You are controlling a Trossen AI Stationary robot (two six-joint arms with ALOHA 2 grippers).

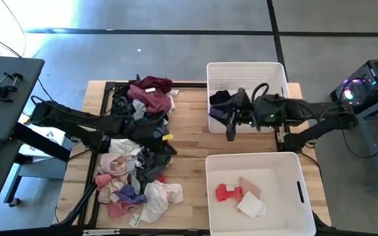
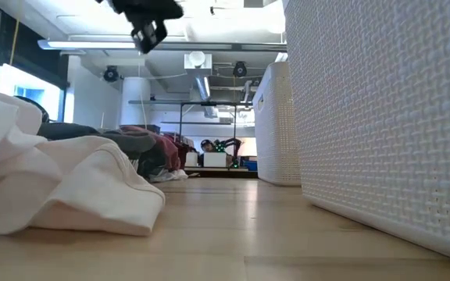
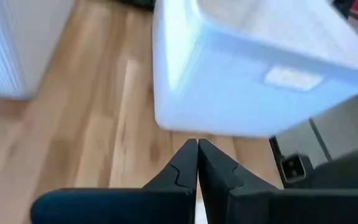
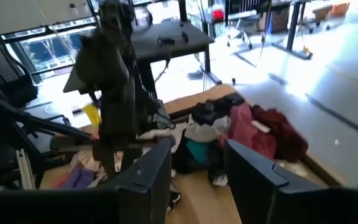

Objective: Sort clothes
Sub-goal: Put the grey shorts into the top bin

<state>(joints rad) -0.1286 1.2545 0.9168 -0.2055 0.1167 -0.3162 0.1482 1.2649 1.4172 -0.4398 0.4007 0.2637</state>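
The clothes (image 1: 140, 151) lie heaped on the table's left half in maroon, black, white, pink and purple; the pile also shows in the right wrist view (image 4: 229, 134). My left gripper (image 1: 161, 131) hangs over the pile's right edge. Its fingers (image 3: 185, 165) are shut, and nothing shows between them. My right gripper (image 1: 230, 131) hovers at the far bin's left rim (image 1: 209, 85). It is open (image 4: 197, 168), with only the pile showing through the gap. A black garment (image 1: 220, 99) lies in the far bin. Red (image 1: 226, 192) and white (image 1: 251, 204) pieces lie in the near bin (image 1: 254, 157).
Bare wood (image 1: 189, 144) runs between the pile and the two white bins. A black frame (image 1: 104, 105) borders the table's left and far sides. A desk (image 1: 5, 78) stands to the left and a lit computer (image 1: 366, 85) to the right. A white garment (image 2: 69, 187) lies near the front edge.
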